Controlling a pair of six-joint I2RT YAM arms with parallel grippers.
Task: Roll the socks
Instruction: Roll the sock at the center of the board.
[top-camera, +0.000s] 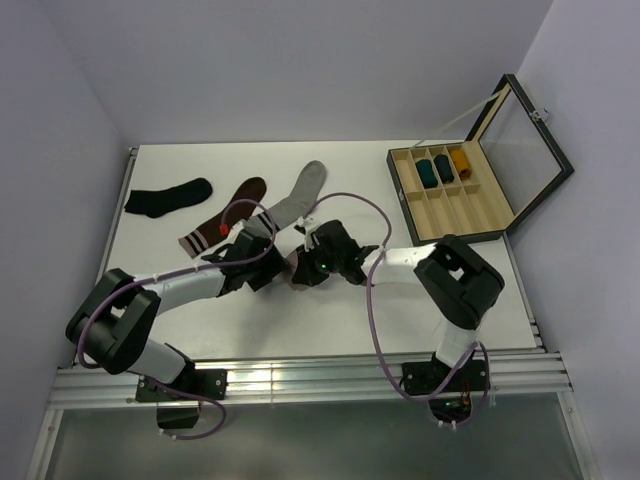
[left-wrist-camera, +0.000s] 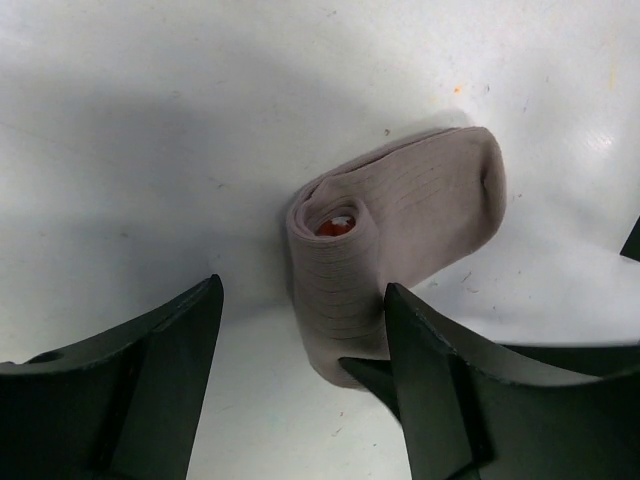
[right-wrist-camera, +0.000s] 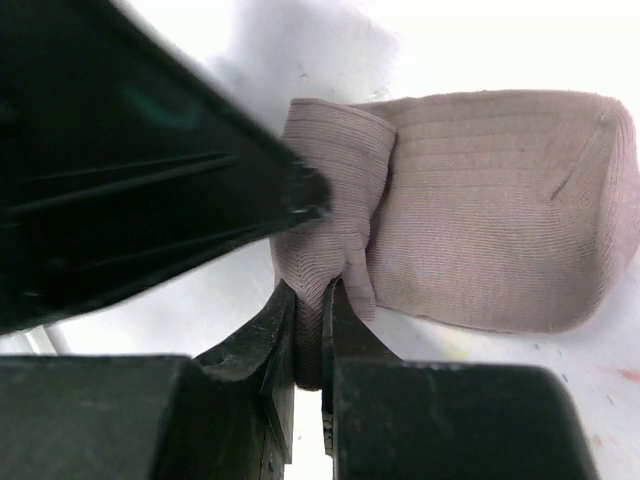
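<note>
Right tool (right-wrist-camera: 310, 300) nips the pink sock (right-wrist-camera: 480, 210); left tool (left-wrist-camera: 302, 292) gapes empty. Looks soft, springy; grip across the roll.

Table (top-camera: 330, 320) holds black sock (top-camera: 168, 197), brown sock (top-camera: 228, 215), grey sock (top-camera: 298, 195), pink sock (left-wrist-camera: 400, 220), box (top-camera: 480, 205).

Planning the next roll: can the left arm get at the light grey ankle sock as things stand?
Probably yes: the light grey ankle sock lies flat just beyond the open left claw, nothing visible lying between them.
</note>
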